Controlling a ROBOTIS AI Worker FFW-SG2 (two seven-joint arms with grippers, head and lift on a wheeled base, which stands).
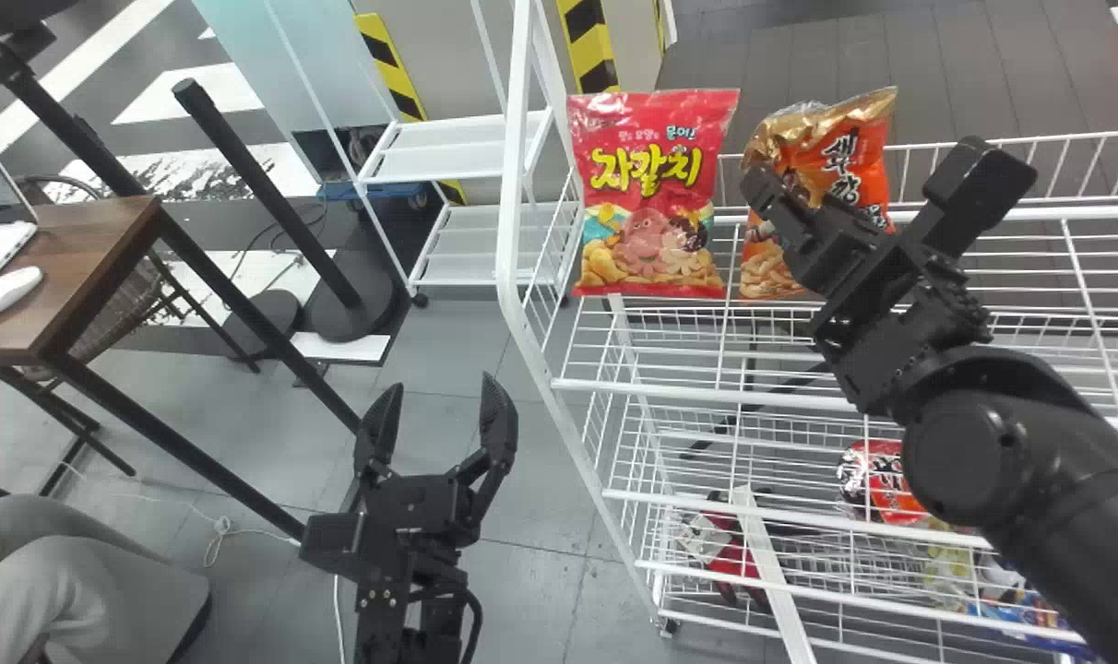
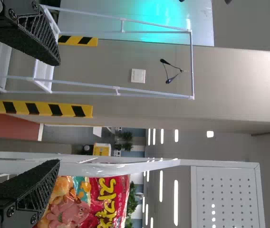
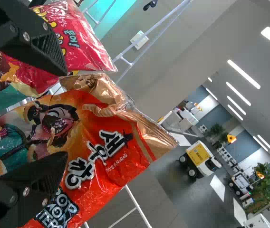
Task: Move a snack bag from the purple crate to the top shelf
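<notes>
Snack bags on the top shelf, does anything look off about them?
The orange bag looks askew: its gold top is crumpled and slants to one side, while the red bag beside it stands straight. I see no spill.

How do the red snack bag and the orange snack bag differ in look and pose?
The red snack bag has a red top edge; the orange snack bag has a gold one.
In the head view, the red snack bag looks fairly flat and square-on, while the orange snack bag is tilted and crumpled at its top.
Both show printed snack pieces.
</notes>
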